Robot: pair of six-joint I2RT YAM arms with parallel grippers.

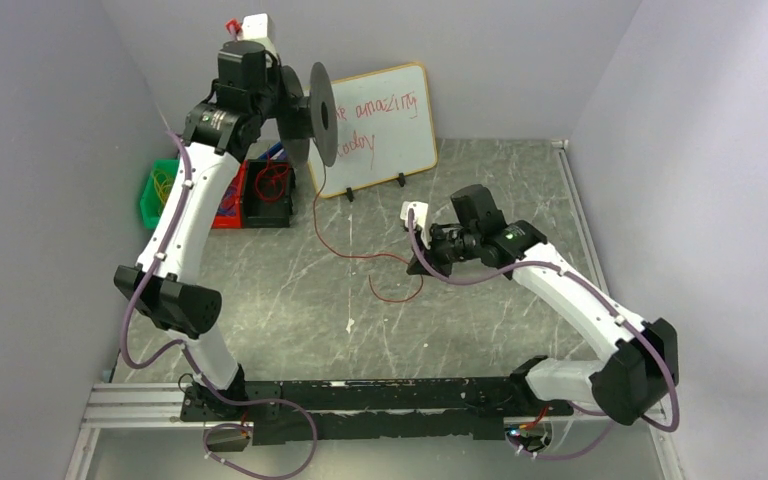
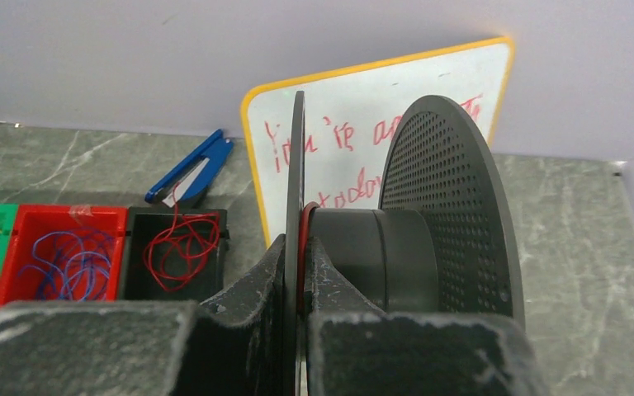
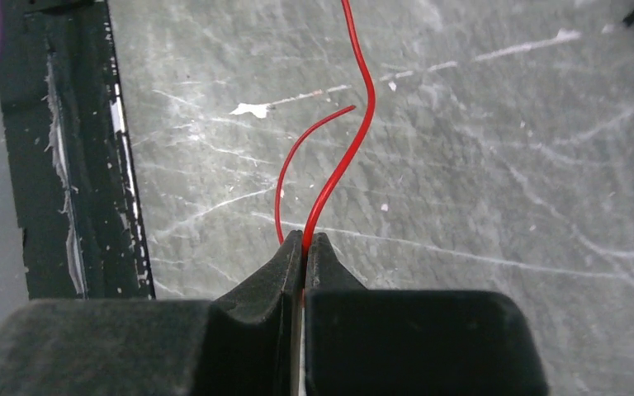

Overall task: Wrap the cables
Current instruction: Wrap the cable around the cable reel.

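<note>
My left gripper (image 1: 288, 108) is raised at the back left and is shut on the thin flange of a black spool (image 1: 312, 112). In the left wrist view the fingers (image 2: 295, 247) clamp that flange, with a strand of red wire pressed beside the spool's hub (image 2: 380, 256). The thin red cable (image 1: 332, 235) runs from the spool to my right gripper and curls into a loop. My right gripper (image 1: 422, 262) sits low over the table's middle, shut on the cable. In the right wrist view the cable (image 3: 343, 165) leaves the closed fingertips (image 3: 304, 239), and a short free end curves off beside it.
A whiteboard (image 1: 385, 125) with red writing leans on the back wall. Green (image 1: 158, 195), red (image 1: 228, 205) and black (image 1: 270, 195) bins with wire bundles stand at the back left. A blue tool (image 2: 190, 169) lies behind them. A black base rail (image 1: 360, 400) runs along the near edge.
</note>
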